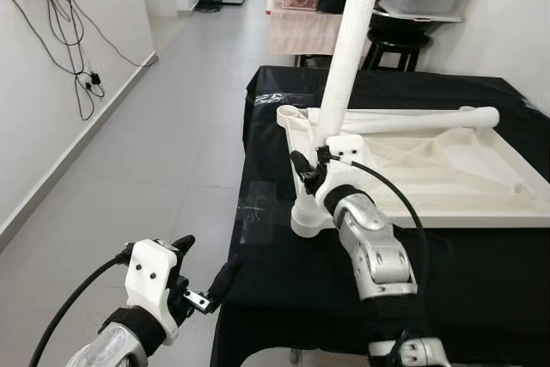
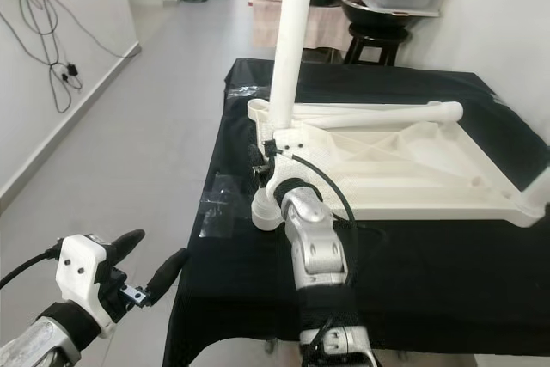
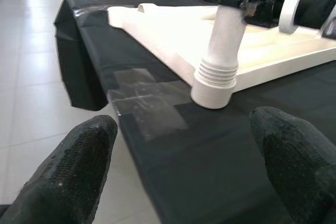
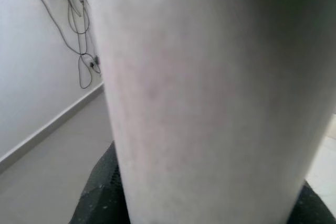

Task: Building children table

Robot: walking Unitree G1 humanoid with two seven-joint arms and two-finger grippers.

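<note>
A white plastic tabletop [image 1: 447, 169] lies upside down on a black-covered table [image 1: 481, 281]. A white leg [image 1: 352, 40] stands upright in the tabletop's near-left corner socket [image 1: 307, 219], leaning slightly to the right. My right gripper [image 1: 311, 169] is shut on this leg low down, just above the socket; the leg [image 4: 210, 93] sits close against the right wrist camera. A second white leg [image 1: 412, 120] lies flat across the tabletop. My left gripper [image 1: 204, 274] hangs open over the floor, left of the table, with nothing between its fingers [image 3: 68, 171].
Clear tape [image 3: 147, 103] is stuck on the black cloth by the table's near-left edge. Grey tiled floor [image 1: 163, 152] stretches left of the table beside a white wall with hanging cables [image 1: 73, 49]. A black stool [image 1: 400, 45] and a container shelf stand behind the table.
</note>
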